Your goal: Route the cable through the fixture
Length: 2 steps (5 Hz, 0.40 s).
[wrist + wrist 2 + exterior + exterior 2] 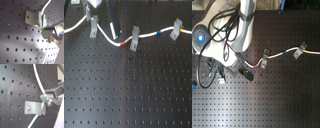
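Observation:
The white cable point(149, 35) runs across the top of the first exterior view, past a red band point(123, 43), a blue band and a yellow band. The fixture point(93, 27), a grey clip, stands at the first exterior view's left with the cable running through it. My gripper point(112, 31) hangs just left of it, shut on the cable on the fixture's far side from the red band. In the second wrist view the fixture point(34, 108) sits right beside the fingers point(51, 96), and the cable point(39, 81) passes its folded end. The first wrist view shows the same fixture point(33, 17) and cable point(45, 8).
Two more grey clips point(134, 38) point(178, 28) hold the cable further to the first exterior view's right. The black perforated board point(129, 90) lies under everything. The arm's white body and black hoses point(222, 30) fill the second exterior view's upper left.

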Available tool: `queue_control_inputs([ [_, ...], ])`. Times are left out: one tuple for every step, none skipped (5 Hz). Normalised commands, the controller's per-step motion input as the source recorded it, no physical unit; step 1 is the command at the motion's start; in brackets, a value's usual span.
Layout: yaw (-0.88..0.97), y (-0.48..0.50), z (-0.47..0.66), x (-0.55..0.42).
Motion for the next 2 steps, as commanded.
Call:
queue_control_inputs([
  [0.05,-0.050,0.38,-0.164],
  [0.05,-0.144,0.35,-0.111],
])
